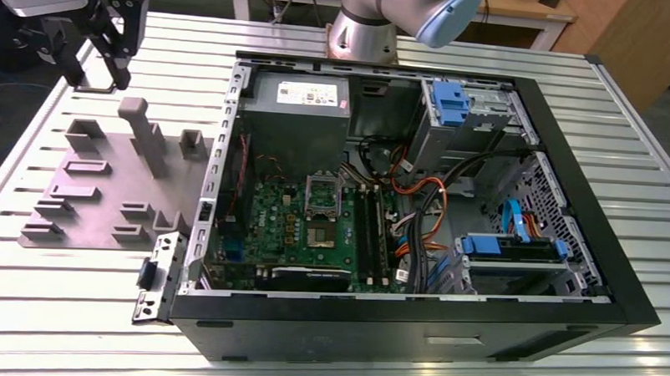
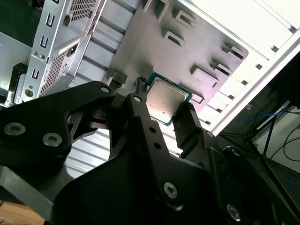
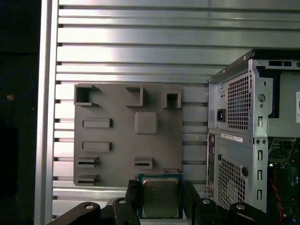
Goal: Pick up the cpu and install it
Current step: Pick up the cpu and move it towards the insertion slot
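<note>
Gripping the cpu (image 3: 161,198), a small thin square chip with a silvery-grey metal top and blue-green rim, between the two black fingers of the tool (image 1: 99,73). Pressing those fingers against opposite edges of the chip, as seen in both wrist views. Hovering clear of the ribbed aluminium worktop (image 1: 74,313), with nothing but the tool touching the chip.

Lying below the tool and a little beyond its fingertips: a flat grey plastic holder plate (image 3: 117,140) with raised blocks and slots.

Standing off to one side of the tool, well apart from it: an open black computer case (image 1: 419,333). Holding inside it a green motherboard (image 1: 278,211), with a rectangular silver metal socket frame (image 1: 321,190) near the board's middle.

Judging progress: pick-up looking done, the chip being off the holder plate and clamped in the tool. Installing not yet done, the chip being well apart from the socket frame.
</note>
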Action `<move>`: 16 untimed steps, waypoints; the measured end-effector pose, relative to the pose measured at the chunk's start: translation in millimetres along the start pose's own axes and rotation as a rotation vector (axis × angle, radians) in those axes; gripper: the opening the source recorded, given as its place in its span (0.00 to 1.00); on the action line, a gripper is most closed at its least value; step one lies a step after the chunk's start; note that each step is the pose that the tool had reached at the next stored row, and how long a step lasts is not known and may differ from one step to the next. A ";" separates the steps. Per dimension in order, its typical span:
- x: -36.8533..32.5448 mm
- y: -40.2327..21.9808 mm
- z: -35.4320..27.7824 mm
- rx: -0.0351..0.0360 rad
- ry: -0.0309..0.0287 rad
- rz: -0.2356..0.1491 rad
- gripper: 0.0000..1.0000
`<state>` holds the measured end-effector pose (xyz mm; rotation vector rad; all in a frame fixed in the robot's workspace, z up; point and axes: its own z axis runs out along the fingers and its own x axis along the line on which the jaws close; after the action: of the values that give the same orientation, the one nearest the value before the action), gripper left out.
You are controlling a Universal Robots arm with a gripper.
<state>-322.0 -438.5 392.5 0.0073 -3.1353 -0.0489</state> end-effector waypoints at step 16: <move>-5.5 -2.6 -0.1 0.0002 0.0000 0.000 0.47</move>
<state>-316.4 -441.1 392.5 0.0071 -3.1353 -0.0486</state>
